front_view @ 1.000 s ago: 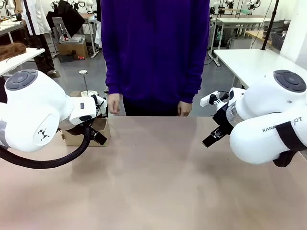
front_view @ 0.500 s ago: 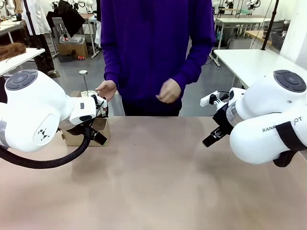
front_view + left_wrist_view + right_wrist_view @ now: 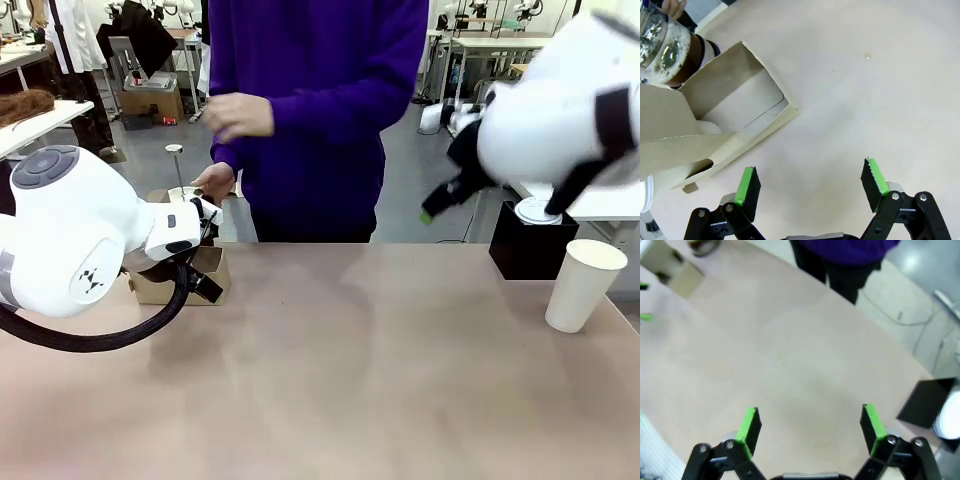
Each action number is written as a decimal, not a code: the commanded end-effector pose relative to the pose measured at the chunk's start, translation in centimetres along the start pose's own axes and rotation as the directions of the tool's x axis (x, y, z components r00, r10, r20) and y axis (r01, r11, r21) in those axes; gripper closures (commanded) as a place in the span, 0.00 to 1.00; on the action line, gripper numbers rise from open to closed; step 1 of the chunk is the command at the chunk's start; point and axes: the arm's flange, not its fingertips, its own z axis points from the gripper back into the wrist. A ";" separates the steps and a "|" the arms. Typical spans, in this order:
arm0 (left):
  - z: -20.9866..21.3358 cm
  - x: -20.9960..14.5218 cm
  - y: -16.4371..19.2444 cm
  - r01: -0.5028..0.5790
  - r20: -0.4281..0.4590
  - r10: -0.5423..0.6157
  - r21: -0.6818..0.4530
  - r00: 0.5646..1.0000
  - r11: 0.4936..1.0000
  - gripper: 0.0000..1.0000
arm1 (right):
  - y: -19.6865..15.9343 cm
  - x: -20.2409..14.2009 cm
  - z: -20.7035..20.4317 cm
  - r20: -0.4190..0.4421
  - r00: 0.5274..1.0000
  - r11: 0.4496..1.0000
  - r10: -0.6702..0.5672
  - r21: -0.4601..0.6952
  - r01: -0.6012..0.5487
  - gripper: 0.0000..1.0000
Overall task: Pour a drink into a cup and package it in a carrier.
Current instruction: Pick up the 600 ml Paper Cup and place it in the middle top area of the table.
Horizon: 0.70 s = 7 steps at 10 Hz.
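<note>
The brown cardboard carrier stands at the table's far left, partly behind my left arm. In the left wrist view my left gripper hangs open over bare table just beside the carrier. The glass press jug with the brown, frothy drink stands behind the carrier. A person's hand rests at the jug's top. The tall white cup stands upright at the far right. My right gripper is raised above the table's far edge, blurred; in its wrist view the right gripper is open and holds nothing.
A black box with white cup lids in it stands at the back right, just behind the tall cup. The person in purple stands at the far edge, the other hand raised. The tan tabletop lies bare in the middle.
My right arm has swung up, uncovering the cup and the black box. The person's hands have risen, one to the jug. My left arm has stayed still.
</note>
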 end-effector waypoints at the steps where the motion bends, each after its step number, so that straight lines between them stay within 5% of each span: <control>1: 0.0 0.0 0.0 0.000 0.000 0.000 0.000 1.000 1.000 0.00 | -6.9 -0.2 4.9 0.024 1.000 0.985 -0.005 0.171 0.001 0.00; 4: 0.0 0.0 0.0 0.000 0.000 0.000 0.000 1.000 1.000 0.00 | -16.0 -8.5 12.1 0.179 0.981 0.946 0.080 0.296 -0.131 0.00; 7: 0.0 0.0 0.0 0.000 0.000 0.000 0.000 1.000 1.000 0.00 | -21.4 -21.0 15.2 0.382 0.920 0.903 0.089 0.360 -0.236 0.00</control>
